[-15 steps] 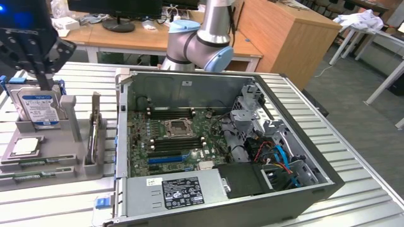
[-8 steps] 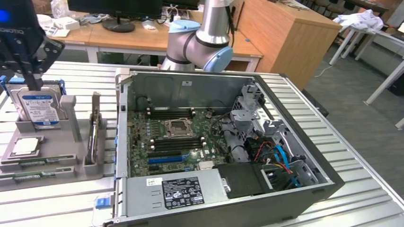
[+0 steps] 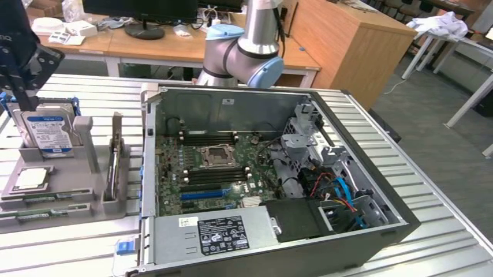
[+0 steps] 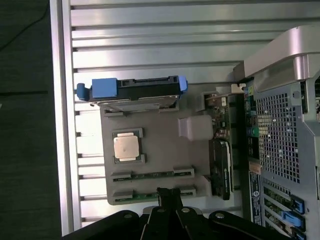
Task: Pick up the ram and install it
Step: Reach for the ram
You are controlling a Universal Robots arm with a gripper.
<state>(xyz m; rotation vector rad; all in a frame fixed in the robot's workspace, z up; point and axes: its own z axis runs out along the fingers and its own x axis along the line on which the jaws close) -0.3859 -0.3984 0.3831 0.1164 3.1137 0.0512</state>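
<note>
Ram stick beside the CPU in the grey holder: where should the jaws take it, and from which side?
Grip the ram mid-length on its upper edge, from straight above, jaws across its thin faces. It appears to stand on edge in the holder, brackets covering both ends.

Bright, even room light with soft shadows. In the wrist view the ribbed metal desk (image 4: 150,45) throws pale glare along its slats. The open computer case (image 3: 231,109) is shaded inside, and the hand (image 4: 170,196) shows as a dark silhouette.
</note>
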